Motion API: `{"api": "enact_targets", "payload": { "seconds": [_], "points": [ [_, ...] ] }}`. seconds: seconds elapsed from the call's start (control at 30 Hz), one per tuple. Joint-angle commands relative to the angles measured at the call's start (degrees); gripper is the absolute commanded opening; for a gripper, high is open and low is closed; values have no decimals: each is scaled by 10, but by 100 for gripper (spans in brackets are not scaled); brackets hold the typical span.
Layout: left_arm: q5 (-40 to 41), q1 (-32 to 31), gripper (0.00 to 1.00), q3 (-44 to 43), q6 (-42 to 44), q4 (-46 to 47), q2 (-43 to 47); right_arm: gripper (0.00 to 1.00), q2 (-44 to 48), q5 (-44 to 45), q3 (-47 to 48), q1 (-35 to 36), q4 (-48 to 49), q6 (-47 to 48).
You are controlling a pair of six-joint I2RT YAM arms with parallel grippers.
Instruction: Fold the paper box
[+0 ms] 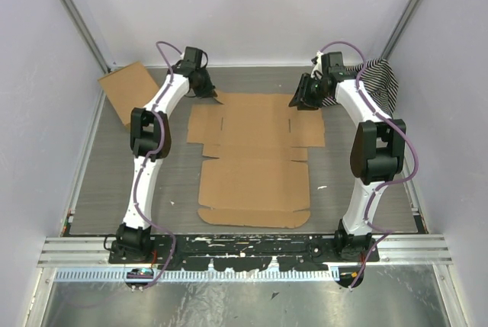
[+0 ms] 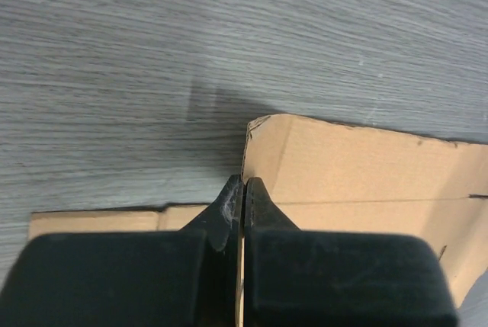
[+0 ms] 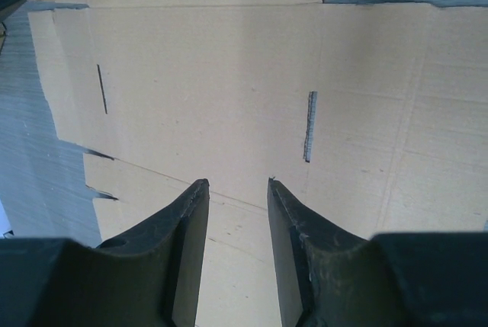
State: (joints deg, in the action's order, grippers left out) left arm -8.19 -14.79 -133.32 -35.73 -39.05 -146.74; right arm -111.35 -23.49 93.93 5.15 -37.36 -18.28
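two grippers sat at the upper edge of the flat paper box (image 1: 255, 159), mid-frame. left gripper (image 1: 207, 92) had its jaws pressed together at a corner, perhaps nipping the edge; right gripper (image 1: 299, 100) held its jaws spread over cardboard. lifting both corners evenly should keep the crease straight.

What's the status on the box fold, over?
Left gripper shut at far left corner of box, grip unclear. Right gripper open over far panel. Box flat, unfolded. Cardboard sheet and striped cloth off to the sides.
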Motion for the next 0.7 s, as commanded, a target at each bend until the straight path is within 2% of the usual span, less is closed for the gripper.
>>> {"api": "enact_targets", "payload": {
  "seconds": [0.0,0.17,0.27,0.5,0.67],
  "points": [
    [3,-4,0,-7,28,-21,41,44,0,22,20,2,10,0],
    [-23,-3,0,86,69,12,114,55,-40,58,85,-5,-9,5],
    [-43,-4,0,137,95,29,159,58,-75,58,116,-17,-10,5],
    [-77,-3,0,232,127,87,238,59,-146,35,170,-37,5,28],
    [-72,-4,0,284,134,132,284,57,-154,-4,175,-49,38,46]
  ]
}}
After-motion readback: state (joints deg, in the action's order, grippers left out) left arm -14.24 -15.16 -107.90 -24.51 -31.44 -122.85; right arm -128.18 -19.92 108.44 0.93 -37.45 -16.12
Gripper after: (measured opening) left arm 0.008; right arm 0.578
